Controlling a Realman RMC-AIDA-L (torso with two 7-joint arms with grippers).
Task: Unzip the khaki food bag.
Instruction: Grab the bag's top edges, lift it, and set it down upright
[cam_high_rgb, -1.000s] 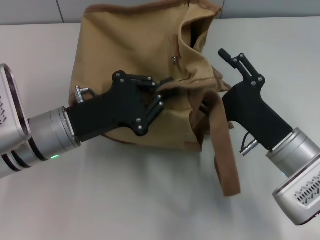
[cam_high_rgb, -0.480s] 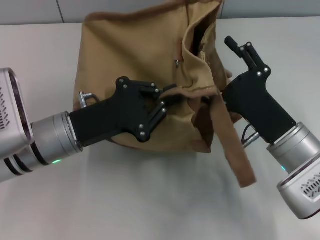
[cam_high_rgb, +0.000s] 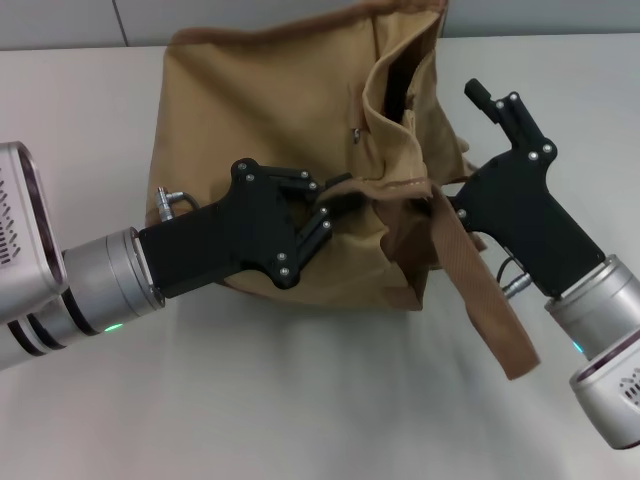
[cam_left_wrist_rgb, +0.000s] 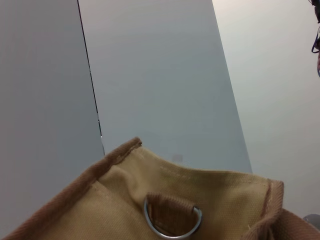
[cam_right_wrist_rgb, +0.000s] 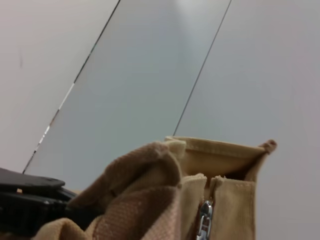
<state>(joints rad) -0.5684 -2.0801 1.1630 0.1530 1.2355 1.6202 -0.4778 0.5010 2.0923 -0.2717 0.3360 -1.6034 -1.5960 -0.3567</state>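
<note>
The khaki food bag stands on the white table, its top zipper partly open, with a dark gap showing. My left gripper is shut on the bag's front edge where the strap joins. My right gripper is at the bag's right side. One finger points up free of the bag and the other is hidden behind the cloth. A wide strap drapes over it. The right wrist view shows the silver zipper pull close by. The left wrist view shows a metal D-ring on the bag.
The white table spreads in front of the bag and on both sides. A grey wall panel runs along the table's far edge. My left gripper also shows as a dark shape in the right wrist view.
My right gripper has moved right and back, and the strap has swung right with it. The bag's right side has shifted only a little. My left gripper has hardly moved.
</note>
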